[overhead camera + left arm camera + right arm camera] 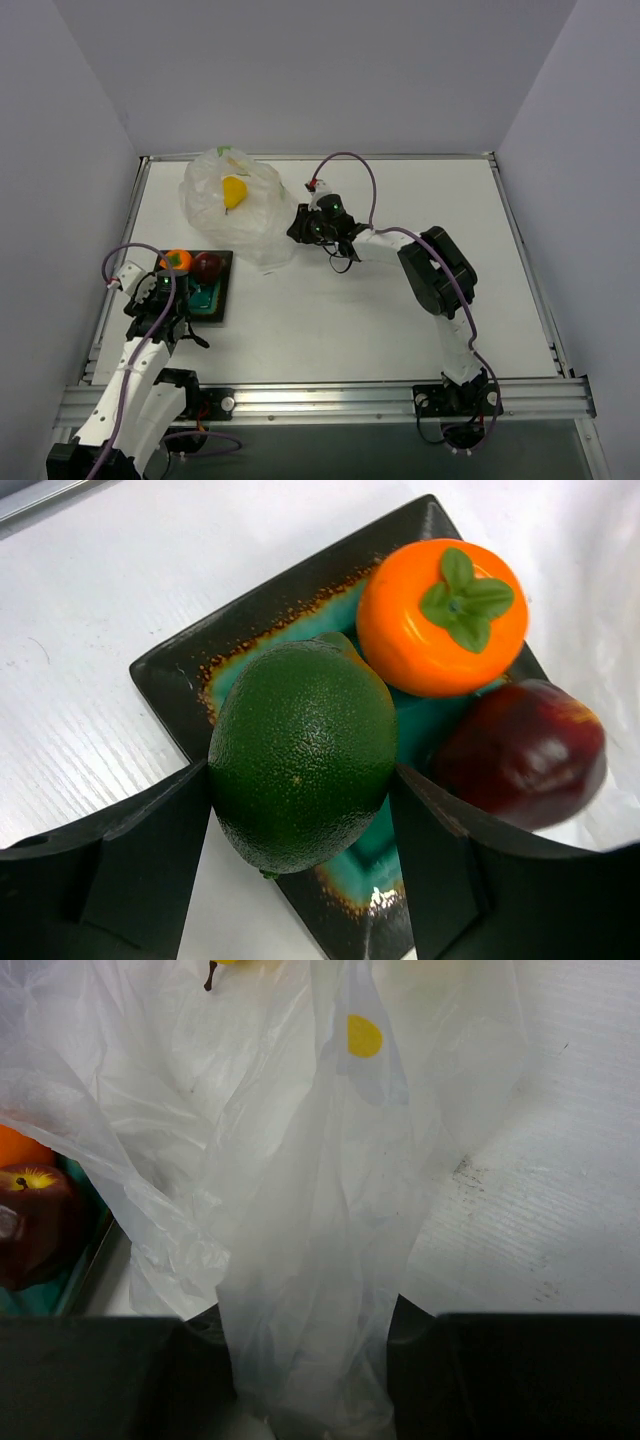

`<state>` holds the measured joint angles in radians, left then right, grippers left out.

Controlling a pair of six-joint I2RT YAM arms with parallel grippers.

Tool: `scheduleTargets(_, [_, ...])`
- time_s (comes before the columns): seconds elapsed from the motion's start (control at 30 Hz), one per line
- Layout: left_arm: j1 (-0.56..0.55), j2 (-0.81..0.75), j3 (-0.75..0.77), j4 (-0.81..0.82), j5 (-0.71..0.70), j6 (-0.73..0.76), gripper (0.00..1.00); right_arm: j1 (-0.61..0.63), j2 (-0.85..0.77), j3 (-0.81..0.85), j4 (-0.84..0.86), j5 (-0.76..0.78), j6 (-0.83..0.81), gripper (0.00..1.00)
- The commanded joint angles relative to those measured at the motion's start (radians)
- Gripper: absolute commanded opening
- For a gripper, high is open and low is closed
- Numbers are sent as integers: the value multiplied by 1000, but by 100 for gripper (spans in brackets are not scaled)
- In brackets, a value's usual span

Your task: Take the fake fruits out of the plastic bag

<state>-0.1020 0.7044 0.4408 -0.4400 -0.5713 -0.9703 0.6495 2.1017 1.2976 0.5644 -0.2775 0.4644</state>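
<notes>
Yellow fruit (234, 190) sits inside the plastic bag (225, 215), showing through the thin film near the top of the bag. The bag lies crumpled on the far left part of the table (400, 330), just beyond the green tray (170, 675).

2 of the fruits on the tray lie side by side at its far edge. They are the orange fruit (440, 620), leaf cap up, and the dark red fruit (520, 755), which is nearest the bag.

Your left gripper (300, 775) is over the tray with its jaws opening around the green fruit (300, 730). 1 finger is at each side of it. You can't tell from the left wrist view whether the green fruit rests on the tray or hangs just above it.

Your right gripper (305, 1360) is at the bag's right side, low to the table. Its jaws are pinched on a bunched fold of the bag film, which runs up from between the fingers. The right wrist view also catches the dark red fruit and a sliver of the orange fruit at the left edge.
</notes>
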Motion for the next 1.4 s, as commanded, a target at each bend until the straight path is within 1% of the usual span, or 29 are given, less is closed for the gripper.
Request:
scheduleTargets(0.0, [57,39,-4,109,43,5,67,4,-49,15,17,-12,-4,18])
scheduleTargets(0.07, [74,53,-22,135,56,12,72,6,-48,14,19,-14,-3,18])
scheduleTargets(0.1, [79,67,-25,151,62,13,76,7,-48,15,19,-14,-3,18])
scheduleTargets(0.17, [85,81,-25,155,71,13,80,6,-48,14,19,-14,-3,18])
scheduleTargets(0.2, [85,92,-24,153,71,13,87,6,-48,14,19,-15,-3,18])
scheduleTargets(0.23, [85,92,-22,152,76,16,90,6,-48,15,19,-15,-3,18])
scheduleTargets(0.33, [85,69,-13,146,85,30,97,7,-48,14,19,-17,-3,18])
scheduleTargets(0.5, [81,-55,44,84,126,70,96,7,-49,12,20,-17,-1,18])
scheduleTargets(0.6, [70,-106,113,37,162,116,93,7,-48,15,20,-15,-1,18])
scheduleTargets(0.67, [61,-108,143,35,180,139,93,7,-49,14,20,-14,-1,18])
scheduleTargets(0.7, [59,-82,180,38,197,162,93,7,-49,15,20,-14,-1,18])
scheduleTargets(0.73, [53,-62,202,41,243,166,92,6,-49,15,20,-14,-1,18])
scheduleTargets(0.8, [33,22,236,85,290,182,89,7,-49,15,19,-15,-1,18])
scheduleTargets(0.83, [-8,56,281,99,315,202,88,7,-49,15,19,-14,-3,18])
scheduleTargets(0.87, [-40,96,309,115,307,208,87,7,-51,17,19,-15,-3,18])
scheduleTargets(0.9, [-77,177,335,130,292,223,86,7,-49,16,19,-14,-3,18])
scheduleTargets(0.93, [-114,220,404,130,256,252,86,7,-49,17,19,-14,-3,18])
scheduleTargets(0.97, [-177,309,439,130,245,258,85,7,-49,17,19,-14,-3,18])
scheduleTargets(1.0, [-195,352,470,141,252,278,82,7,-51,16,19,-14,-3,18])
scheduleTargets(1.03, [-208,392,498,155,269,283,81,7,-52,14,20,-15,-1,18])
scheduleTargets(1.07, [-221,476,554,170,292,291,80,6,-54,15,20,-17,-1,18])
scheduleTargets(1.1, [-223,519,584,176,298,303,79,7,-54,15,20,-17,-1,18])
scheduleTargets(1.23, [-225,697,699,207,306,326,70,6,-57,12,22,-19,0,18])
scheduleTargets(1.27, [-225,764,722,210,309,329,70,6,-57,11,22,-19,0,18])
scheduleTargets(1.37, [-222,880,820,224,294,349,69,4,-60,9,23,-20,2,18])
